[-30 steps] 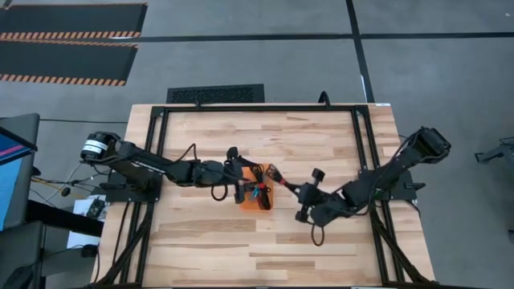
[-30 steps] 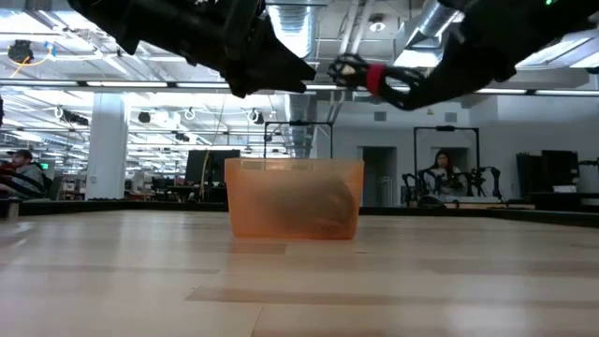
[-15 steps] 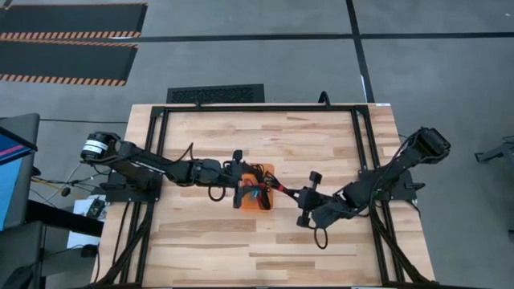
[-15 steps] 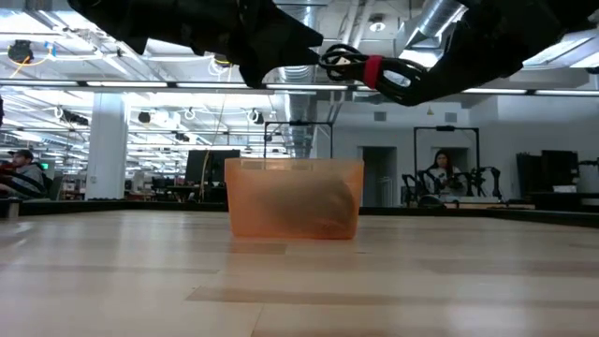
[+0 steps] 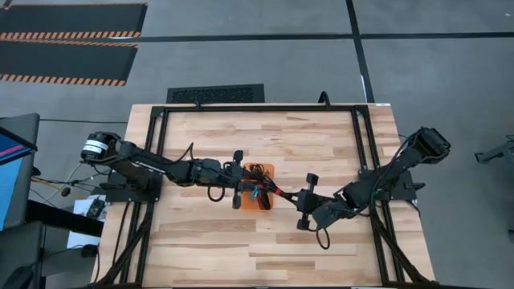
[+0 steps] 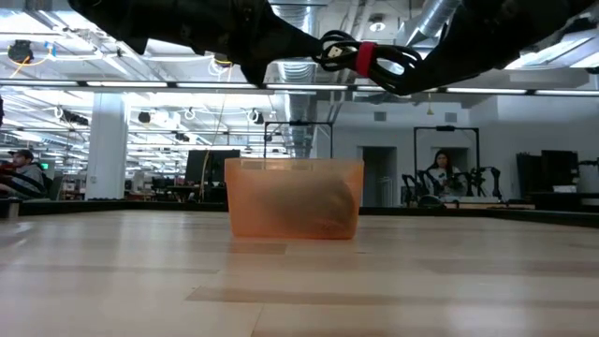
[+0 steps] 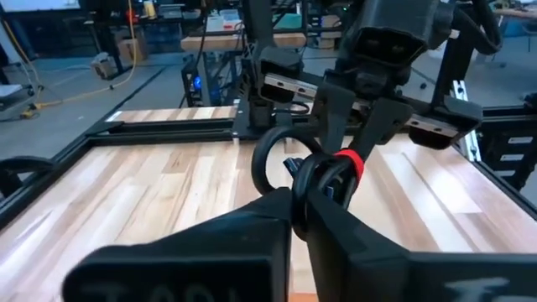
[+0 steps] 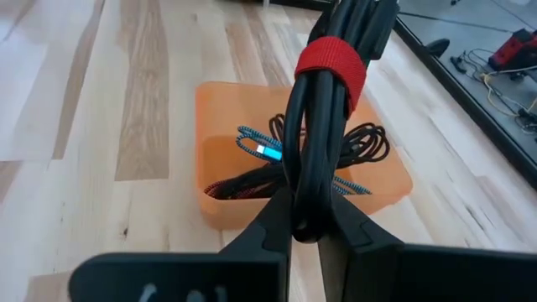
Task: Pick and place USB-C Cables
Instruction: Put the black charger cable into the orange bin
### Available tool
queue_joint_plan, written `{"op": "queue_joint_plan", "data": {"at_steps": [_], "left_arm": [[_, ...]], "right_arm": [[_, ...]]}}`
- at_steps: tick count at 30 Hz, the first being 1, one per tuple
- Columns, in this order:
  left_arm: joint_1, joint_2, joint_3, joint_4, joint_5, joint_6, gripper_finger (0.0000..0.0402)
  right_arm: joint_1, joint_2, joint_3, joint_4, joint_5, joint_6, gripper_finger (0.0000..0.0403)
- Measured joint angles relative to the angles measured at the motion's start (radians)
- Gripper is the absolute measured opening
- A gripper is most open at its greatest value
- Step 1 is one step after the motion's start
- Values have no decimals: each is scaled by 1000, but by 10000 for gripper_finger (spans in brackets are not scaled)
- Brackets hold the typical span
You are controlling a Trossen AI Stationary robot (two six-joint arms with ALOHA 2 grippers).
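Wooden table (image 5: 201, 241), pale butcher-block planks inside a black frame, carries one container: an orange bin (image 5: 259, 186), translucent, standing near the table's centre, well apart from every edge.

Left arm reaches in from the table's left edge; the left gripper (image 5: 238, 178) hangs at the bin's left rim. Its jaws are closed together on the looped end of a black cable bundle (image 6: 360, 58), as the left wrist view shows.

Bin contents, seen in the right wrist view: a teal-blue braided cable (image 8: 256, 148) with a bright connector, a loose black coil (image 8: 365, 143) beside it, and a maroon cable (image 8: 235, 189) low against the near wall. All lie tangled on the bin floor.

The black cable bundle is tied with a red tie (image 8: 331, 67) and is held in the air above the bin, clear of its rim in the low view, gripped at both ends.

Right arm comes from the table's right edge; the right gripper (image 5: 299, 198) sits just right of the bin, jaws nearly closed, pinching the bundle's other end (image 8: 304, 193).

Open room: bare planks lie front and back of the bin and along both front corners. In the room beyond the table a person (image 6: 438, 173) sits well back.
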Motion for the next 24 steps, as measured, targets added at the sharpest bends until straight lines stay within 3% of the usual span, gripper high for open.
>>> {"op": "queue_joint_plan", "data": {"at_steps": [4,6,15,24], "left_arm": [[-2,0,0,-3,-12,35,6],[-12,0,0,-13,-67,67,3],[-119,2,-1,-136,-523,239,1],[-206,1,-1,-195,-681,315,0]], "right_arm": [[-3,0,0,0,19,23,61],[-5,0,0,-1,52,27,80],[-8,0,0,-180,345,242,179],[-30,0,0,-248,343,338,210]]}}
